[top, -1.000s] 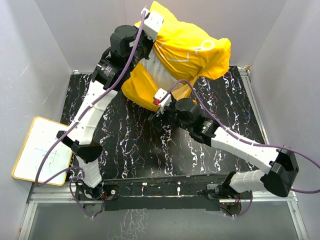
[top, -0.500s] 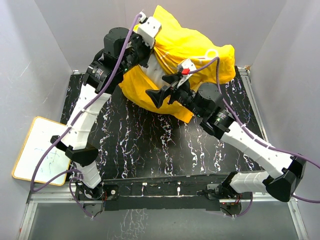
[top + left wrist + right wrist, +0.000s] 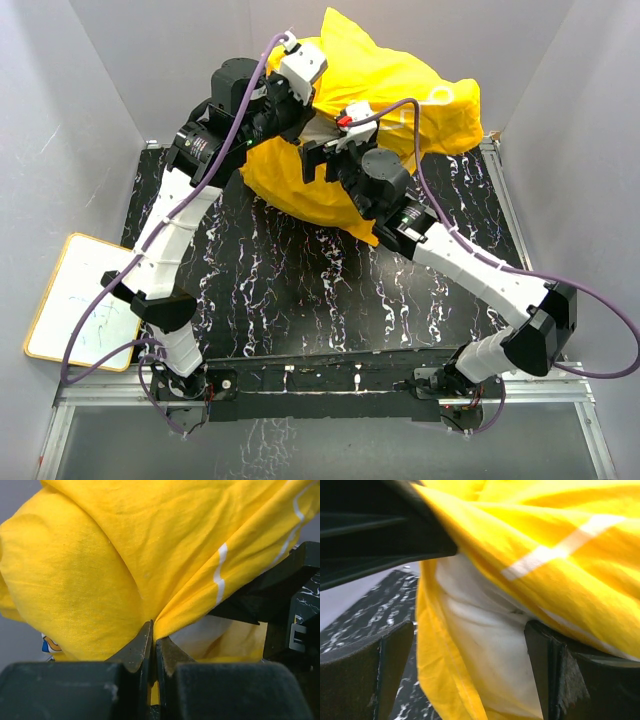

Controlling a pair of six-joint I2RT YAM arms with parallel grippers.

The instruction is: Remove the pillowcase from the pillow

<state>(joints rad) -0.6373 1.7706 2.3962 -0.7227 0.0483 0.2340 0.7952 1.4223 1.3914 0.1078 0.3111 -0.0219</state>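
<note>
We pinch the pillowcase (image 3: 95,580) in our closed left pincer (image 3: 152,647), probably so the open right pincer (image 3: 468,639) can seize the pillow (image 3: 487,675) between its 2 fingers (image 3: 385,672).

A pillowcase (image 3: 400,90) with a pillow (image 3: 485,645) inside it sits bunched at the far middle of the table (image 3: 300,290), rising against the back wall, while a whiteboard (image 3: 85,310) lies flat off the table's left edge, toward the near side. The left gripper (image 3: 154,636) sits at the bundle's upper left, pinching a fold of the pillowcase. The right gripper (image 3: 469,630) is just beside it, to the right and nearer, with its fingers spread to either side of the pillow where it shows below the pillowcase's edge.
</note>
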